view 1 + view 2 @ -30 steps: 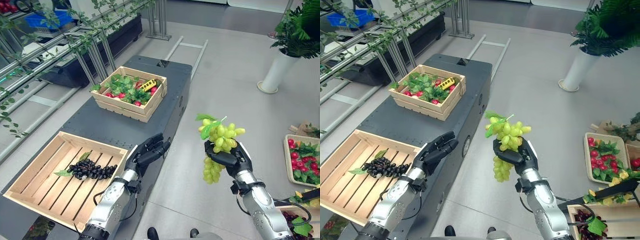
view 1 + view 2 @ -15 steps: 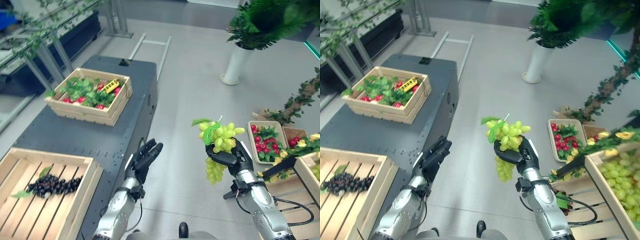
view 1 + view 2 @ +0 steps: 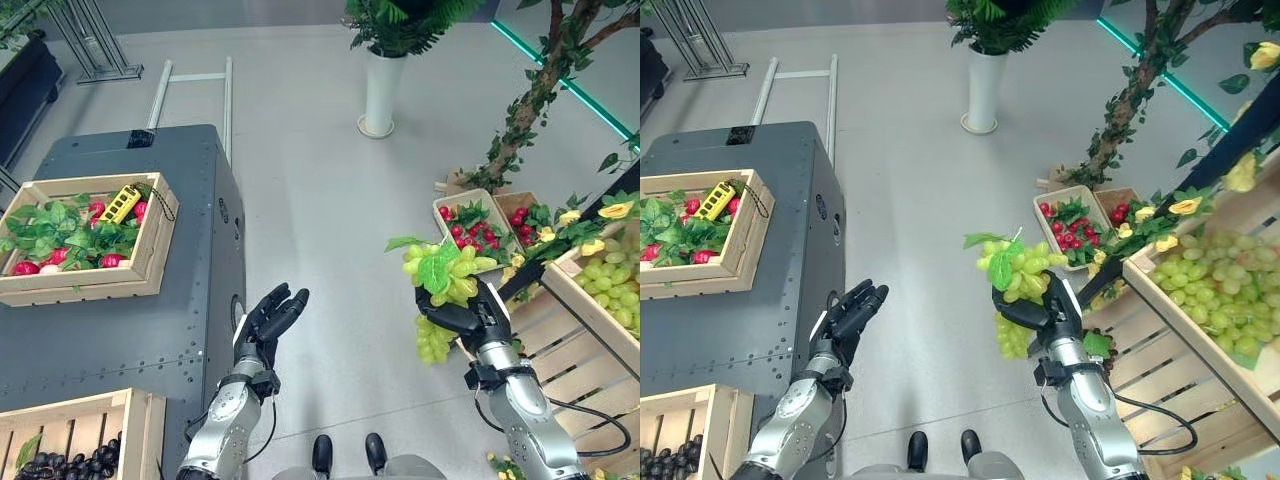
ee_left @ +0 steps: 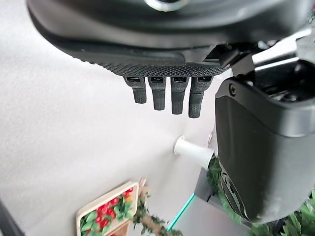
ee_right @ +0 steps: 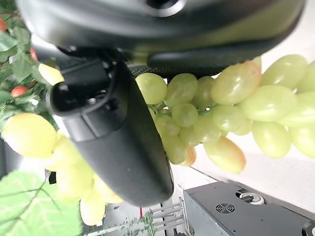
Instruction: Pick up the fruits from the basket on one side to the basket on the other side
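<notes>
right hand [image 3: 472, 318] fingers clamped on bunch of pale green plastic grapes [image 3: 441, 283], held clear above floor for carrying | left hand [image 3: 266, 318] fingers straight, apart, empty

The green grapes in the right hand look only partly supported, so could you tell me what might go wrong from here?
1. The green grapes are held mid-air over bare floor by the right hand; the lower cluster hangs free below the fingers and could slip or shed grapes.
2. Branches and leaves hang over the crate of green grapes on the right, so the bunch or arm might snag there.
</notes>
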Available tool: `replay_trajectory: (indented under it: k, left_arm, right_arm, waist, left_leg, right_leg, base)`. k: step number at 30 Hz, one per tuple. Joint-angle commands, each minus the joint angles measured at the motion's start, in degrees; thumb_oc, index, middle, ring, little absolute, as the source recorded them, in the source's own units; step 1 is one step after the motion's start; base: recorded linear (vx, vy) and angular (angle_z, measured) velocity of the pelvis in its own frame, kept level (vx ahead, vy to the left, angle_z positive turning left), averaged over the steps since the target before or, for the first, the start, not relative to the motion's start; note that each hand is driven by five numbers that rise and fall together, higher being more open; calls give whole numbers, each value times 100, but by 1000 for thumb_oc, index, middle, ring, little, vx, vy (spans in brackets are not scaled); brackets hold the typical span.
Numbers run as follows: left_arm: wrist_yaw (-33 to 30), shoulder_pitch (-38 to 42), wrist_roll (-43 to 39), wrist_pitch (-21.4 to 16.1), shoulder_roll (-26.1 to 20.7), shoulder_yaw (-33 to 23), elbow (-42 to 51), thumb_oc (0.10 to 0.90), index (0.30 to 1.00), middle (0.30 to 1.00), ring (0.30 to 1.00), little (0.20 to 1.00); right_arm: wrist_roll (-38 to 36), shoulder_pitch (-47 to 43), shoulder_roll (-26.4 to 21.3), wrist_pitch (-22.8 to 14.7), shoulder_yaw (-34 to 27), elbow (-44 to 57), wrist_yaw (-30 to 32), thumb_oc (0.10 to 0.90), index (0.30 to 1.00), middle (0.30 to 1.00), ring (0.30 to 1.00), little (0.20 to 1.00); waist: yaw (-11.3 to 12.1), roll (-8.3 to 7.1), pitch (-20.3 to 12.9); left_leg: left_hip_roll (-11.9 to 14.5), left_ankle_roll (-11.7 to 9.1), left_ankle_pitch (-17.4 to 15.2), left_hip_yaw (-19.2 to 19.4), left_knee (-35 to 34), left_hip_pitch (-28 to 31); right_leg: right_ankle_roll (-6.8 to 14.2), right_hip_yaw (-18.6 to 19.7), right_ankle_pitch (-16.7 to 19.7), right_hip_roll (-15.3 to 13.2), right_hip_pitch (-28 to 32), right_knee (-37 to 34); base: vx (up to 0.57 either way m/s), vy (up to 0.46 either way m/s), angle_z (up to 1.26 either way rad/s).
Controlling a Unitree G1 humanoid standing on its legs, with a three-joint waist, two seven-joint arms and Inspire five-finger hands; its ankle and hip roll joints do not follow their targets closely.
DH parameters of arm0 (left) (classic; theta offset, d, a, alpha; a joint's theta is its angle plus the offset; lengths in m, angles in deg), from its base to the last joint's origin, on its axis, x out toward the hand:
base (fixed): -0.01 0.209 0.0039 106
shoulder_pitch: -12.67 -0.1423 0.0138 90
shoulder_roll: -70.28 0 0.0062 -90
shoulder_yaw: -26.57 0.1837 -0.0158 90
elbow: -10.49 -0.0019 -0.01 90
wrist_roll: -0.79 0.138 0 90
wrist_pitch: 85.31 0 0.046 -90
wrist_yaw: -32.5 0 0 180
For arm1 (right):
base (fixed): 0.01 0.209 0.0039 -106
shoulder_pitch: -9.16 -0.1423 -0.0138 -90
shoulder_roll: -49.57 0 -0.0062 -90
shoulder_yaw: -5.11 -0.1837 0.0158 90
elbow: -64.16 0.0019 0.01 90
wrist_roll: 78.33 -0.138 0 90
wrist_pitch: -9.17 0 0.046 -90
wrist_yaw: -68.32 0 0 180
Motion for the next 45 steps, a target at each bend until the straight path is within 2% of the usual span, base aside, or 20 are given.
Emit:
replay_trajectory:
  k: [1, 5, 6, 8, 11, 15, 17, 18, 19, 24, 26, 27, 28, 30, 32, 33, 36, 38, 40, 45]
  left_arm:
    - [164, 73, 336, -573, 59, -68, 294, 800, 900, 900, 900, 900]
    - [81, 4, 513, -521, -41, -11, 396, 800, 900, 900, 900, 900]
    - [33, -7, 519, -508, -108, -48, 418, 800, 900, 900, 900, 900]
    - [-172, -33, 489, -549, -294, -253, 393, 800, 900, 900, 900, 900]
    - [-282, 112, 386, -518, -414, -381, 210, 800, 900, 900, 900, 900]
    - [-491, 258, 309, -463, -352, -538, 72, 800, 900, 900, 900, 900]
    - [-561, 304, 271, -412, -313, -538, 42, 800, 900, 900, 900, 900]
    - [-625, 340, 164, -383, -232, -545, -25, 800, 900, 900, 900, 900]
    - [-717, 344, 77, -377, -141, -537, -73, 800, 900, 900, 900, 900]
    - [-804, 366, 31, -429, 158, -484, -122, 800, 900, 900, 900, 900]
    - [-781, 253, 201, -478, 204, -412, -35, 800, 900, 900, 900, 900]
    - [-776, 122, 147, -560, 214, -394, 23, 800, 900, 900, 900, 900]
    - [-747, 61, 66, -580, 212, -398, 41, 800, 900, 900, 900, 900]
    - [-692, -22, -12, -600, 253, -437, 79, 800, 900, 900, 900, 900]
    - [-707, -33, -2, -613, 240, -428, 143, 800, 900, 900, 900, 900]
    - [-791, 22, 42, -665, 182, -384, 104, 800, 900, 900, 900, 900]
    - [-905, 277, 30, -564, 186, -369, -117, 800, 900, 900, 900, 900]
    - [-851, 318, 221, -715, 125, -424, -285, 800, 900, 900, 900, 900]
    - [-743, 311, 102, -657, 146, -523, -414, 800, 900, 900, 900, 900]
    - [-604, 316, 172, -642, 189, -509, -678, 800, 900, 900, 900, 900]
  right_arm:
    - [69, -184, -93, -976, -681, 1131, -427, 400, 300, 300, 300, 300]
    - [-286, -158, -164, -934, -718, 1319, -958, 400, 300, 300, 300, 300]
    - [-361, -219, -180, -896, -674, 1350, -1054, 400, 300, 300, 300, 300]
    - [-600, -500, -234, -813, -455, 1384, -1387, 400, 300, 300, 300, 300]
    - [-510, -792, -267, -851, -175, 1311, -1339, 400, 300, 300, 300, 300]
    - [-447, -1006, -231, -818, -13, 1246, -1468, 400, 300, 300, 300, 300]
    - [-404, -1029, -223, -790, 42, 1261, -1452, 400, 300, 300, 300, 300]
    - [-352, -1034, -233, -732, 63, 1265, -1522, 400, 300, 300, 300, 300]
    - [-330, -1065, -275, -643, 56, 1267, -1548, 400, 300, 300, 300, 300]
    - [-287, -1156, -331, -441, -24, 1262, -1408, 400, 300, 300, 300, 300]
    - [-403, -1104, -392, -407, -157, 1279, -1500, 400, 300, 300, 300, 300]
    - [-450, -1076, -457, -416, -278, 1251, -1618, 400, 300, 300, 300, 300]
    - [-382, -1068, -485, -448, -322, 1217, -1638, 400, 300, 300, 300, 300]
    - [-415, -1216, -584, -403, -339, 1183, -1689, 400, 300, 300, 300, 300]
    - [-436, -1364, -661, -380, -333, 1230, -1713, 400, 300, 300, 300, 300]
    - [-437, -1468, -725, -477, -329, 1258, -1816, 400, 300, 300, 300, 300]
    - [-474, -1398, -761, -477, -443, 1544, -1695, 400, 300, 300, 300, 300]
    - [-578, -1187, -829, -560, -644, 1736, -1849, 400, 300, 300, 300, 300]
    - [-831, -1064, -860, -567, -867, 1883, -2014, 400, 300, 300, 300, 300]
    - [-1807, -1368, -819, -281, -1102, 2065, -2385, 400, 300, 300, 300, 300]
  waist:
    - [-164, 93, -510]
    - [-215, 118, -453]
    - [-169, 116, -435]
    - [29, 131, -367]
    - [179, 123, -341]
    - [416, 3, -459]
    - [464, -60, -515]
    - [513, -93, -568]
    - [526, -102, -588]
    - [420, -147, -614]
    - [391, -196, -596]
    - [408, -246, -548]
    - [438, -259, -505]
    - [522, -275, -430]
    - [548, -238, -417]
    - [519, -192, -434]
    - [419, -130, -512]
    - [316, -87, -575]
    - [244, -64, -630]
    - [240, -66, -679]
  left_leg:
    - [72, -62, -716, 359, 14, 157]
    - [94, -36, -790, 632, 14, 133]
    - [127, -38, -802, 802, 14, 142]
    - [277, -66, -796, 1363, 14, 175]
    - [351, -100, -830, 1586, 14, 219]
    - [428, -201, -759, 1928, 14, 145]
    - [441, -258, -721, 1984, 14, 97]
    - [481, -353, -655, 2044, 14, 79]
    - [525, -425, -609, 2055, 14, 70]
    - [647, -563, -553, 2203, 41, 136]
    - [672, -574, -758, 2266, 488, 39]
    - [673, -619, -925, 2133, 1105, -225]
    - [706, -714, -819, 1924, 1540, -474]
    - [604, -684, -739, 1376, 1871, -748]
    - [647, -686, -642, 1163, 1257, -603]
    - [736, -666, -563, 1180, 669, -369]
    - [720, -634, -456, 1108, 181, -78]
    - [719, -616, -473, 1132, 14, 69]
    - [694, -589, -541, 1141, 14, 124]
    - [650, -516, -663, 1202, 14, 221]
  right_leg:
    - [-39, -124, 49, 67, -264, 483]
    - [125, -235, 245, -55, -435, 545]
    - [178, -541, 284, -134, -505, 773]
    - [222, -1605, 246, -439, -597, 1570]
    - [220, -2006, 23, -595, -462, 2057]
    - [176, -2503, -189, -744, 185, 1585]
    - [155, -2489, -360, -640, 454, 1104]
    - [103, -2574, -408, -561, 647, 535]
    - [93, -2546, -349, -518, 695, 250]
    - [-43, -2380, -258, -351, 556, -13]
    - [-139, -2338, -244, -317, 485, -13]
    - [-233, -2196, -225, -289, 457, -13]
    - [-299, -2067, -212, -250, 457, -13]
    - [-356, -1813, -122, -254, 387, -13]
    - [-326, -1683, -121, -252, 404, -13]
    - [-325, -1685, -164, -273, 399, -13]
    - [-217, -1762, -151, -332, 400, -13]
    - [-166, -1806, -146, -360, 372, -13]
    - [-129, -1799, -125, -383, 329, -13]
    - [-119, -1732, -115, -382, 317, -13]
  base:
    - [-36, 172, -13]
    - [-59, 140, -42]
    - [-107, 59, -109]
    - [-144, 39, -118]
    - [-82, -6, -128]
    - [-56, -132, -78]
    - [-27, -219, -75]
    - [-42, -314, -37]
    - [-38, -235, -24]
    - [-38, -228, -38]
    - [-39, -204, -21]
    - [-57, -184, -3]
    - [-115, -166, -12]
    - [-97, -6, -35]
    - [-2, 104, -66]
    - [20, 113, -59]
    - [56, 144, -29]
    - [86, 133, -39]
    - [72, 118, -22]
    - [53, 73, -3]
